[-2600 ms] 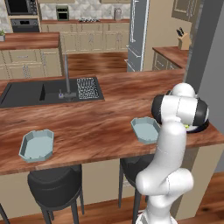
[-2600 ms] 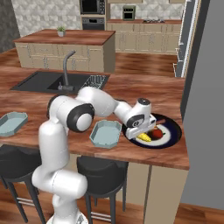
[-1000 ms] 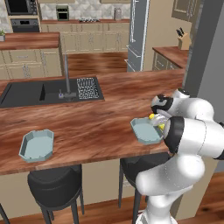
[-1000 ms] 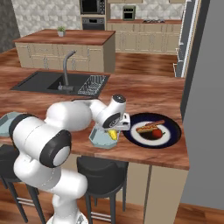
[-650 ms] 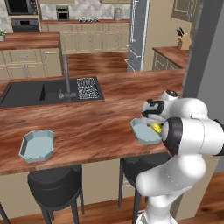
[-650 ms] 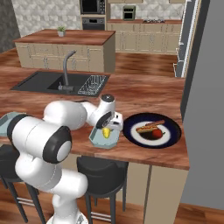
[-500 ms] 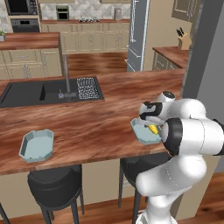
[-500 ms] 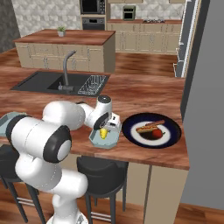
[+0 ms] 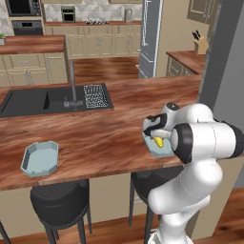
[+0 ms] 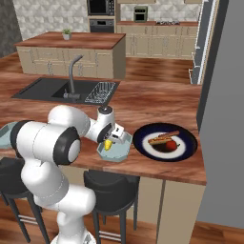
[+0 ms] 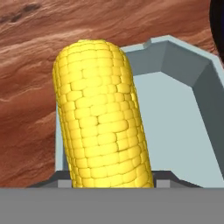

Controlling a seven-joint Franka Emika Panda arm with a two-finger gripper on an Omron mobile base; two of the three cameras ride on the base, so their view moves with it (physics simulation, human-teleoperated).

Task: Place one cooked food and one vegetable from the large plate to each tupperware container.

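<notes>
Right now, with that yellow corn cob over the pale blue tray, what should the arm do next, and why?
Probably lower a little and release: the gripper holds the yellow corn cob over the pale blue octagonal tray, beside the dark round plate.

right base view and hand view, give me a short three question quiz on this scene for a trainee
1. True or false: the yellow corn cob is over the near pale blue-grey octagonal tray, not over the wide round dark navy plate.
2. Which food is on the dark plate? A) a sausage in a tan bun and a small round red vegetable B) two corn cobs C) nothing
3. Fill in: the second pale blue tray sits on the wooden counter in front of the black ____.

Key: 1 true; 2 A; 3 sink.
</notes>
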